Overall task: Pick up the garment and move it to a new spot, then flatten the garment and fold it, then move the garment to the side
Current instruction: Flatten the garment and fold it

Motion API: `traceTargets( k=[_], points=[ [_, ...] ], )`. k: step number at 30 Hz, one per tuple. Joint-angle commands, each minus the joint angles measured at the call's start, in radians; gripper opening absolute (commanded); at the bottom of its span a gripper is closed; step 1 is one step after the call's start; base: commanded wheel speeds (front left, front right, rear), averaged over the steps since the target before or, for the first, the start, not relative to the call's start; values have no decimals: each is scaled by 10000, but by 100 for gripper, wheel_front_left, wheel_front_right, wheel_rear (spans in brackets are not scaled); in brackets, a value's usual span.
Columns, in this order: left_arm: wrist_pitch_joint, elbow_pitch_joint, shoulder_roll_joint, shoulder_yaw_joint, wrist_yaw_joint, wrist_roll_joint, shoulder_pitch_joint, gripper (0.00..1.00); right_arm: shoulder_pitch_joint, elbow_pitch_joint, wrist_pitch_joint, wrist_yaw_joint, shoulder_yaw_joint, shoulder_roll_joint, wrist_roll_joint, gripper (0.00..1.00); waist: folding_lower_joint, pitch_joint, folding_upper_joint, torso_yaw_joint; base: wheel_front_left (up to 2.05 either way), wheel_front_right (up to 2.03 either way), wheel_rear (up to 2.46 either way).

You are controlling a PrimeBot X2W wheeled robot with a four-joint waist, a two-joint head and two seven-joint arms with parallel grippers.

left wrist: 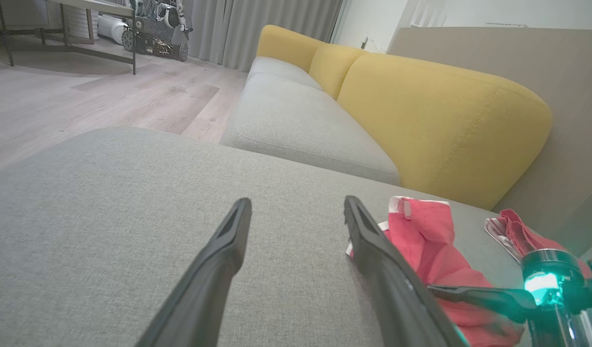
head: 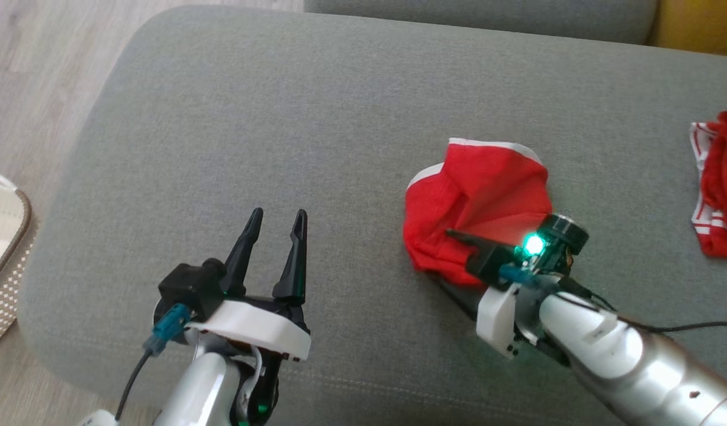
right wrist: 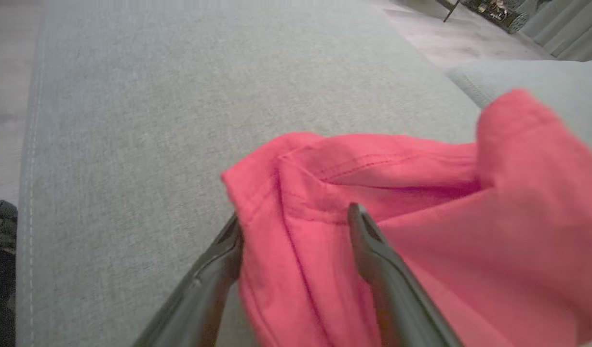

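Observation:
The garment (head: 482, 195) is red with white trim and lies crumpled on the right half of a grey cushion (head: 269, 118). My right gripper (head: 443, 254) is at its near edge, open, and a fold of the red garment (right wrist: 421, 202) lies loosely between the spread fingers of my right gripper (right wrist: 296, 217). My left gripper (head: 279, 214) hovers open and empty over bare cushion, left of the garment. In the left wrist view, my left gripper (left wrist: 297, 201) has the garment (left wrist: 421, 241) just to its right.
A second red-and-white cloth (head: 719, 183) lies at the cushion's right edge. A woven basket (head: 2, 254) stands on the wooden floor to the left. Beyond the cushion is a sofa with a grey seat (left wrist: 296, 120) and a yellow backrest (left wrist: 440, 120).

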Motion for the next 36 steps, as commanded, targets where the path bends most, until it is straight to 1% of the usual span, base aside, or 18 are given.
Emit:
traceTargets(
  k=[1, 5, 8, 13, 17, 22, 23, 24, 25, 30, 36],
  points=[
    [-122, -302, 26, 365, 24, -32, -259, 100, -125, -285, -182, 65, -135, -51, 178, 100, 0, -25, -1, -52, 0, 0, 0],
    [-122, -282, 26, 417, 8, 14, -238, 100, -27, -612, -456, 65, -547, -127, 685, 100, 0, -135, -1, -207, 0, 0, 0],
    [-122, -302, 26, 445, -5, 49, -225, 100, 92, -747, -417, 65, -1073, -285, 634, 100, 0, -250, -1, -333, 0, 0, 0],
    [-122, -425, 26, 455, -31, 101, -205, 100, 710, -984, -435, 65, -2752, -342, 461, 100, 0, -436, -1, -537, 0, 0, 0],
    [-122, -529, 26, 503, -56, 112, -177, 100, 1451, -1346, -531, 65, -4535, -235, 65, 100, 0, -569, -1, -738, 0, 0, 0],
    [-122, -648, 26, 545, -103, 113, -122, 100, 2717, -2091, -797, 65, -6957, 378, -723, 100, 0, -702, -1, -997, 0, 0, 0],
    [-122, -657, 26, 543, -109, 114, -101, 100, 2995, -2282, -842, 65, -7390, 552, -904, 100, 0, -727, -1, -1051, 0, 0, 0],
    [-122, -661, 26, 521, -134, 122, -42, 100, 3562, -2677, -919, 65, -8197, 960, -1199, 100, 0, -783, -1, -1151, 0, 0, 0],
    [-122, -652, 26, 509, -147, 127, -11, 100, 3828, -2858, -955, 65, -8514, 1156, -1316, 100, 0, -809, -1, -1194, 0, 0, 0],
    [-122, -597, 26, 493, -173, 140, 202, 100, 4927, -3502, -984, 65, -9485, 1928, -1859, 100, 0, -910, -1, -1376, 0, 0, 0],
    [-122, -573, 26, 428, -191, 116, 388, 100, 5457, -3911, -896, 65, -9778, 2272, -2100, 100, 0, -934, -1, -1462, 0, 0, 0]
  ],
)
